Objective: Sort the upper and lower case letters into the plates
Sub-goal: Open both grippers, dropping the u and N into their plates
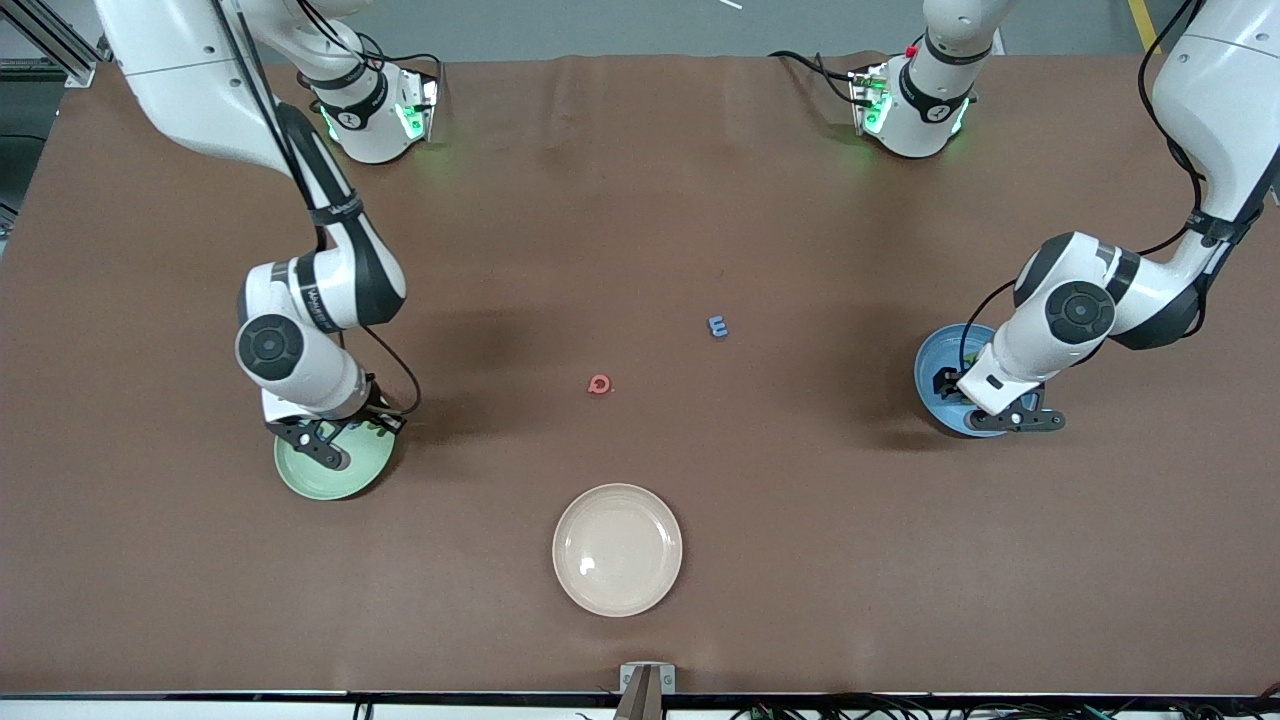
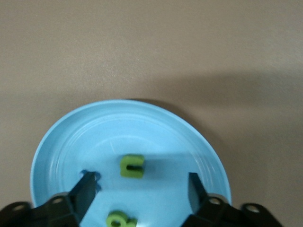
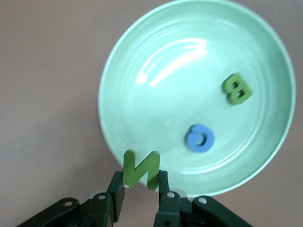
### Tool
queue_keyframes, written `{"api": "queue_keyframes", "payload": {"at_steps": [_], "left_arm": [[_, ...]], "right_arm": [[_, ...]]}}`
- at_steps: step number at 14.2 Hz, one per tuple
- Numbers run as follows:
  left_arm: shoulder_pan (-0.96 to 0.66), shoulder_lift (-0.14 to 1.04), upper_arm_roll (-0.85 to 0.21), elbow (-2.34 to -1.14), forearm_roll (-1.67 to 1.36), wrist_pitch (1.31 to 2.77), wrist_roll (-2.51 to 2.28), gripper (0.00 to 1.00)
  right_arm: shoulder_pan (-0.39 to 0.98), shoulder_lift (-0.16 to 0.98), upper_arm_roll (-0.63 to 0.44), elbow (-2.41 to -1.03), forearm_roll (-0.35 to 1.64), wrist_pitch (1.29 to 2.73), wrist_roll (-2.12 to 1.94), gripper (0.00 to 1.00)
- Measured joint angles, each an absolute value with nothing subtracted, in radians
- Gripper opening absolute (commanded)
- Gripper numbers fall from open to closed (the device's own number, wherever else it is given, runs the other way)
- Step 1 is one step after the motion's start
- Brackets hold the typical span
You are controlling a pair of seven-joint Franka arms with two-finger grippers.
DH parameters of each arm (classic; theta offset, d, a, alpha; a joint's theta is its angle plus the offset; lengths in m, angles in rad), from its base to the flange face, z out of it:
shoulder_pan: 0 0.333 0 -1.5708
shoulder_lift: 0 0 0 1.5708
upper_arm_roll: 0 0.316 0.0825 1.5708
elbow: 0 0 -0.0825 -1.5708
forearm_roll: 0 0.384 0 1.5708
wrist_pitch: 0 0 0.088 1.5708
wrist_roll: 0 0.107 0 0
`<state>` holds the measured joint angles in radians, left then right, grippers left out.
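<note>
Two white Franka arms with black joints and black grippers

Each arm has glossy white shells, dark bands at the joints and round grey-black caps on the wrist. Thin black cables run along the links. The bases glow green. The left gripper and the right gripper have black fingers with small screw holes.

Two letters in the green plate
</note>
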<state>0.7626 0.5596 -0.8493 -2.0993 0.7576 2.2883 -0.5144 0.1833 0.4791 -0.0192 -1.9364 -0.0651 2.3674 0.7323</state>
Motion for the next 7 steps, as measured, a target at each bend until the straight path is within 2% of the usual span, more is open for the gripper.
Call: {"api": "queue_keyframes", "payload": {"at_steps": [4, 7], "left_arm": [[0.765, 0.513, -0.926, -2.094, 0.629, 2.221, -0.551, 1.0], [0.763, 0.501, -1.043, -2.095, 0.588, 2.194, -0.748, 1.0]], "right_arm": [[0.118, 0.479, -0.018, -1.943, -0.065, 2.39, 0.646, 0.01], [0.117, 0.491, -0.007, -1.953, -0.065, 2.405, 0.642, 0.02]]}}
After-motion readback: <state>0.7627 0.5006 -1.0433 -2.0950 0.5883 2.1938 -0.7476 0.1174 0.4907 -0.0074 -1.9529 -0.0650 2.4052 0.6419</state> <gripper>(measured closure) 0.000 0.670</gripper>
